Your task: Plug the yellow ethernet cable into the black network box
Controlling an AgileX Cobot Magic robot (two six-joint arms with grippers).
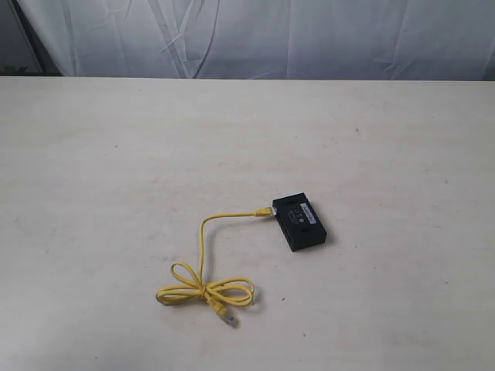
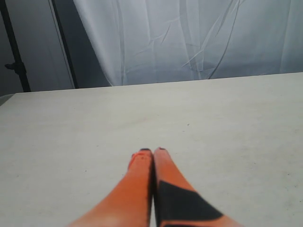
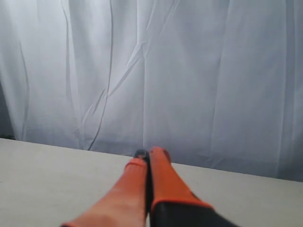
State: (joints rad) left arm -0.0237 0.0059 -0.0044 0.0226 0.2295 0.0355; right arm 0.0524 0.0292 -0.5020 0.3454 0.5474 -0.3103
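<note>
Lying flat on the pale table (image 1: pixel 93 154), right of centre in the exterior view, the black network box (image 1: pixel 299 223) has its pale label facing up. Its long axis runs from the far side of the table towards the near side, with the near end angled slightly to the right. The yellow ethernet cable (image 1: pixel 203 247) lies on the table to the left of the box. One plug (image 1: pixel 265 210) points right and meets the box's left side at the far end. Plug and box are touching, but the exterior view does not show whether the plug sits fully in a port. From that plug the cord runs left, bends sharply and comes straight towards the near edge. It ends in a flat bow-shaped bundle of loops spread left and right. The free plug (image 1: pixel 226 317) sticks out of the bundle on its near side, pointing near and slightly right, well apart from the box. Neither arm appears in the exterior view. In the left wrist view the left gripper (image 2: pixel 153 151) is above bare tabletop, and its orange fingers (image 2: pixel 139 175) are pressed together with nothing between them. In the right wrist view the right gripper (image 3: pixel 150 153) faces the white curtain (image 3: pixel 213 71) beyond the table's far edge. Its orange fingers (image 3: pixel 163 179) are likewise pressed together and empty. Neither wrist view shows the cable or the box.
</note>
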